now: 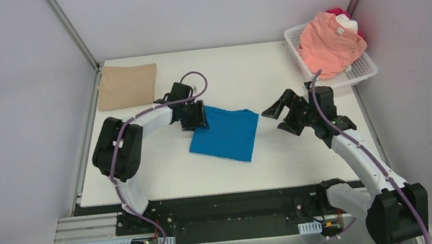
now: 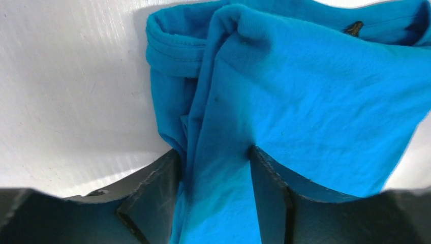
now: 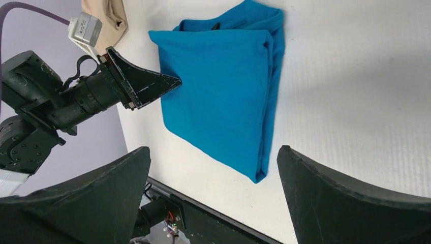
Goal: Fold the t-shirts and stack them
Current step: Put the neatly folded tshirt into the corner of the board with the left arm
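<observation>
A folded bright blue t-shirt (image 1: 226,134) lies in the middle of the white table. My left gripper (image 1: 196,116) is at its far left corner, closing on a bunch of the blue cloth (image 2: 218,168). My right gripper (image 1: 280,119) hovers just right of the shirt, open and empty; the shirt shows in its view (image 3: 223,86). A folded tan t-shirt (image 1: 127,85) lies at the table's far left corner. A salmon-pink t-shirt (image 1: 329,44) is heaped in the basket, with bits of white (image 1: 347,23) and red (image 1: 337,13) cloth behind it.
The white lattice basket (image 1: 361,70) stands at the far right corner of the table (image 1: 244,69). Grey walls close in the left, back and right. The black rail (image 1: 230,204) with the arm bases runs along the near edge.
</observation>
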Controlling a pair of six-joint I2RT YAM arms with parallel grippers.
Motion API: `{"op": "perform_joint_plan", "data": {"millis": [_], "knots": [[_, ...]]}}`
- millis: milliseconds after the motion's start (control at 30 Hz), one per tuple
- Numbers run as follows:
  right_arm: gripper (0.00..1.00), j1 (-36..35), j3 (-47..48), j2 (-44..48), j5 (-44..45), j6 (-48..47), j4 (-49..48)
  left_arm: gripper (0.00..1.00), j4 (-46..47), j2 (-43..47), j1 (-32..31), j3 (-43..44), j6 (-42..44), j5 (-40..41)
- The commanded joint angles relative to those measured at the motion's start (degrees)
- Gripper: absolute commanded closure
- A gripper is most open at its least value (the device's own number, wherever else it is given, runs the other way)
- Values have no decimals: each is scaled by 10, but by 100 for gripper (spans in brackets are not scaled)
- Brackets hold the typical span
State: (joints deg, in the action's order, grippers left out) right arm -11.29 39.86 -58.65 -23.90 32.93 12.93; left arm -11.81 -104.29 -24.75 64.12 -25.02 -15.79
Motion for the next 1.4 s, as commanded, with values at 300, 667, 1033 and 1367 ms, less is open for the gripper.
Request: {"op": "perform_joint_plan", "data": {"millis": [300, 667, 1033, 1367], "knots": [[1, 9, -35, 138, 147, -47, 30, 100, -110, -89, -72, 42, -24, 257], [0, 10, -67, 182, 231, -59, 31, 100, -140, -89, -52, 210, 71, 443], [1, 10, -73, 176, 274, -74, 24, 100, -138, -194, 13, 436, 295, 543], [1, 10, -84, 169, 285, -79, 2, 100, -135, -250, 85, 611, 403, 535]]}}
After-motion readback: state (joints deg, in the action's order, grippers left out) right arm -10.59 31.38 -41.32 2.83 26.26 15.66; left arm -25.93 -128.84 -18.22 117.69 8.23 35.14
